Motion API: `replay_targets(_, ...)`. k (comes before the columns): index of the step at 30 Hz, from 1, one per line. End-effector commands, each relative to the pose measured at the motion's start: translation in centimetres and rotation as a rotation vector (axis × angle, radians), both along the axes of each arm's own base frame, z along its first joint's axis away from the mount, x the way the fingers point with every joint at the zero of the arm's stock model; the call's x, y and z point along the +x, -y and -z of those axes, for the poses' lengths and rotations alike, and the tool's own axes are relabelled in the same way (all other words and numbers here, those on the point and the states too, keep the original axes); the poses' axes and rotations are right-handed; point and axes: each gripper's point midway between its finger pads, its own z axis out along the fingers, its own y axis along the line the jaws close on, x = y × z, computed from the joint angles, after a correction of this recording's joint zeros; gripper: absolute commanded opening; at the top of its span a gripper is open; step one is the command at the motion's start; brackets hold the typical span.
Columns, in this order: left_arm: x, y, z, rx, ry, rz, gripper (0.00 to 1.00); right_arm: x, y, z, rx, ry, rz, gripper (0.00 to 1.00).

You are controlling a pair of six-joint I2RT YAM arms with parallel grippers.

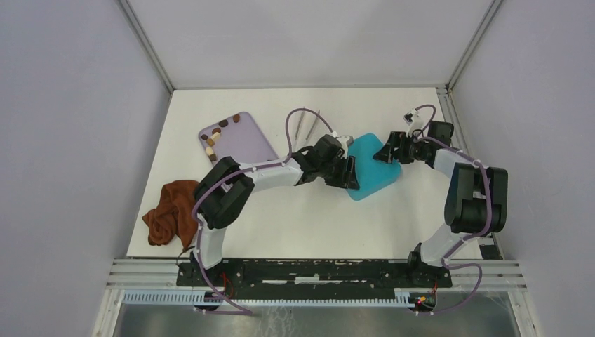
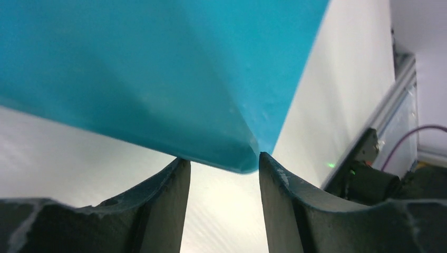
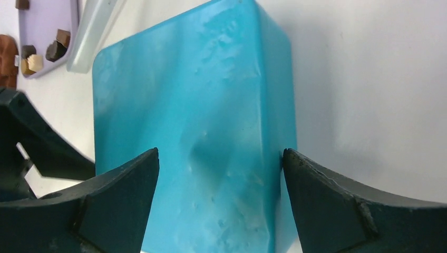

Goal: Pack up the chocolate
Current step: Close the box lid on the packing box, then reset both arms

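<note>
Several small brown and tan chocolate pieces (image 1: 212,137) lie on the lilac tray (image 1: 245,140) at the back left; some show in the right wrist view (image 3: 55,48) on the tray (image 3: 47,16). The teal box (image 1: 372,168) sits mid-table, underside up, its cells hidden. My left gripper (image 1: 349,173) is half open at its left edge; in the left wrist view one box (image 2: 158,68) corner sits between the gripper's (image 2: 224,158) tips. My right gripper (image 1: 387,151) is open at the box's far right edge; in the right wrist view the gripper (image 3: 220,152) straddles the box (image 3: 195,121), right fingertip (image 3: 295,163) touching its side.
A reddish-brown cloth (image 1: 172,210) lies crumpled at the table's left edge. Clear tongs (image 1: 305,126) lie behind the left gripper, next to the tray. Grey walls close in the table on three sides, and a rail runs along the right edge (image 1: 449,112).
</note>
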Motion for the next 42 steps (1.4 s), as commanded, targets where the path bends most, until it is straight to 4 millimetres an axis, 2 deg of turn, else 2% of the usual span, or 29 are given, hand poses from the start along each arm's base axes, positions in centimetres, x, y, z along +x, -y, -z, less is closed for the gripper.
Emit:
replay_targets(1, -1.3, 4.4, -5.1, -0.175, 0.054, 0.041, 0.57, -1.4, 1.2, -0.9, -0.054, 0.017, -0.084, 0.92)
replay_targets(3, -1.7, 3.7, -5.9, -0.168, 0.081, 0.011, 0.57, -0.9, 2.5, -1.5, -0.113, 0.057, -0.089, 0.92)
replay_targets(5, -1.7, 1.8, -8.0, -0.157, 0.133, -0.043, 0.57, -0.3, 3.7, -2.5, -0.171, 0.101, -0.091, 0.92)
replay_targets(8, -1.1, -3.1, -9.5, -0.034, 0.231, -0.153, 0.58, 0.5, 5.3, -4.5, -0.284, 0.192, -0.13, 0.92)
replay_targets(11, -0.1, -7.8, -12.9, 0.018, 0.364, -0.249, 0.6, 1.0, 7.1, -6.9, -0.458, 0.317, -0.178, 0.92)
replay_targets(13, 0.1, -10.3, -15.2, 0.001, 0.421, -0.288, 0.65, 0.9, 7.9, -8.6, -0.564, 0.405, -0.212, 0.92)
replay_targets(15, 0.0, -12.5, -17.6, -0.03, 0.475, -0.332, 0.76, 0.6, 8.1, -10.8, -0.644, 0.501, -0.26, 0.93)
replay_targets(18, -0.1, -16.0, -19.8, -0.053, 0.525, -0.415, 0.99, 0.1, 8.0, -14.8, -0.731, 0.647, -0.281, 0.98)
replay_targets(20, -0.5, -17.7, -21.4, -0.072, 0.55, -0.444, 1.0, 0.1, 8.2, -17.7, -0.754, 0.719, -0.208, 0.98)
replay_targets(22, -1.0, -19.1, -22.7, -0.052, 0.559, -0.461, 1.0, 0.5, 9.4, -20.9, -0.69, 0.696, 0.033, 0.98)
replay_targets(26, -2.1, -21.3, -26.3, -0.017, 0.588, -0.481, 1.0, -0.6, 6.5, -25.6, -0.487, 0.713, 0.018, 0.98)
replay_targets(29, -2.8, -22.8, -29.4, -0.037, 0.636, -0.506, 1.0, -2.0, 5.1, -28.7, -0.45, 0.794, -0.008, 0.98)
replay_targets(33, -3.6, -24.2, -31.6, -0.062, 0.673, -0.535, 1.0, -2.7, 5.1, -31.1, -0.373, 0.791, 0.102, 0.98)
replay_targets(37, -4.7, -24.5, -33.5, -0.124, 0.686, -0.53, 1.0, -3.0, 6.6, -33.3, -0.305, 0.735, 0.305, 0.98)
replay_targets(40, -5.6, -24.8, -35.1, -0.181, 0.7, -0.521, 1.0, -3.3, 7.0, -34.4, -0.301, 0.733, 0.346, 0.98)
replay_targets(42, -6.0, -24.9, -35.5, -0.195, 0.706, -0.514, 1.0, -3.5, 6.6, -34.8, -0.295, 0.743, 0.33, 0.98)
